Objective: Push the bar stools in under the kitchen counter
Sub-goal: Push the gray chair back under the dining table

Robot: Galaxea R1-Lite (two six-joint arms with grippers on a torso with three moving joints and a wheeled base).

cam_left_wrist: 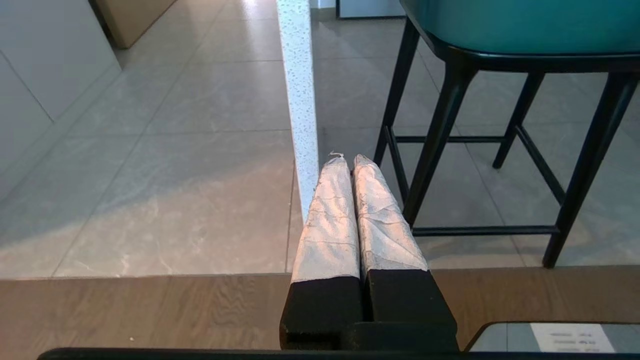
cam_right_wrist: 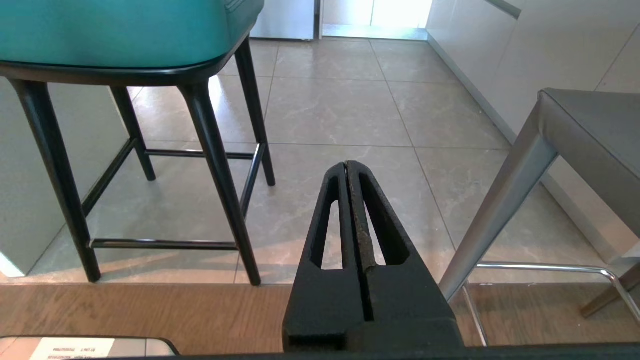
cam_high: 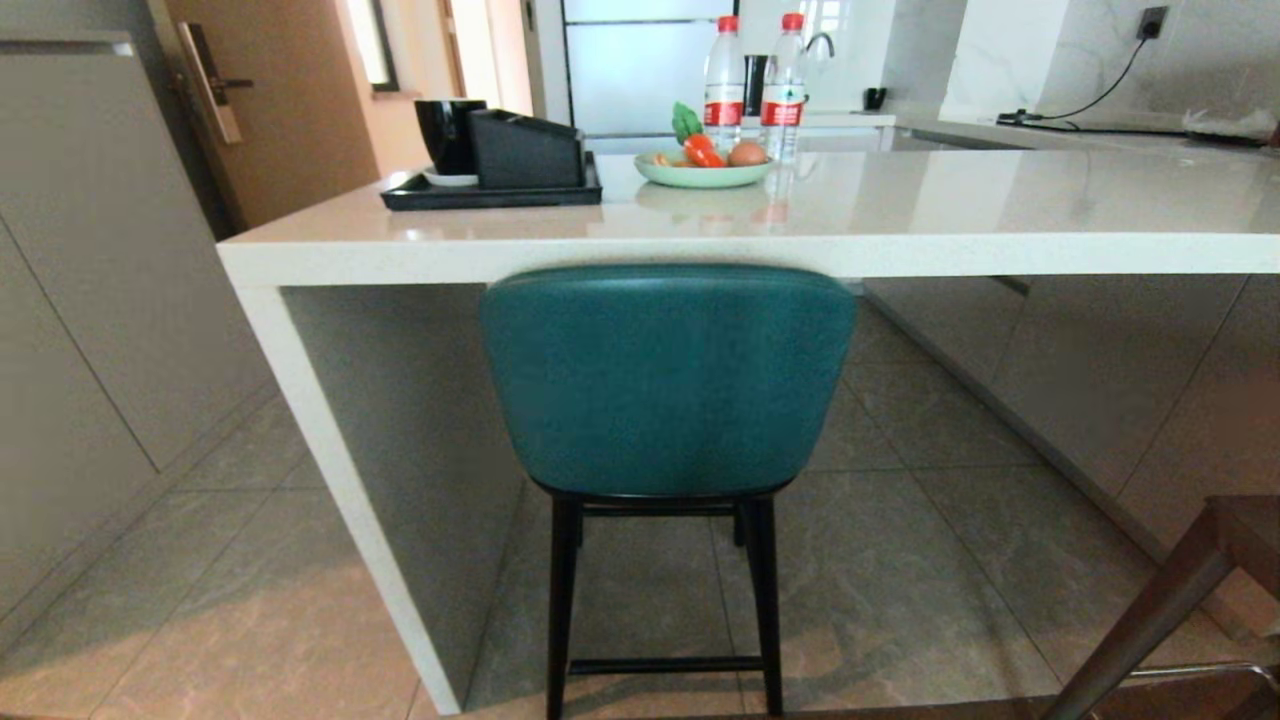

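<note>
- our left gripper (cam_left_wrist: 348, 159) hangs low over the floor with its two pale-wrapped fingers (cam_left_wrist: 330, 215) pressed together, gripping nothing; its tip lines up with the near edge of the counter's speckled side panel (cam_left_wrist: 300, 100)
- our right gripper (cam_right_wrist: 347, 165) is likewise closed, the black fingers (cam_right_wrist: 330, 220) meeting along their length, empty, hovering above grey floor tiles (cam_right_wrist: 340, 110) between the two stools
- neither arm shows in the head view
- just ahead of both grippers stands the teal stool (cam_high: 668, 380): smooth teal leather, a rounded shell back, thin black legs (cam_high: 562, 610) joined by slim black rungs
- its back faces us and its seat points in toward the kitchen counter (cam_high: 800, 225); it stands upright, the top of the back sitting just at the slab's front edge, the front legs beneath the slab
- it is close beside the slanted white side panel (cam_high: 330, 470), at the counter's left end
- the counter is a thick glossy white slab running long from left to right across our head view
- the grey stool (cam_right_wrist: 575, 140) is to our right, well out from the counter, with a flat dark grey seat, straight legs and a chrome footrest bar (cam_right_wrist: 545, 270); only a corner of it (cam_high: 1190, 590) shows in the head view
- on the counter we see a black tray (cam_high: 490, 190), a green plate (cam_high: 702, 172) of food and two water bottles (cam_high: 752, 85)
</note>
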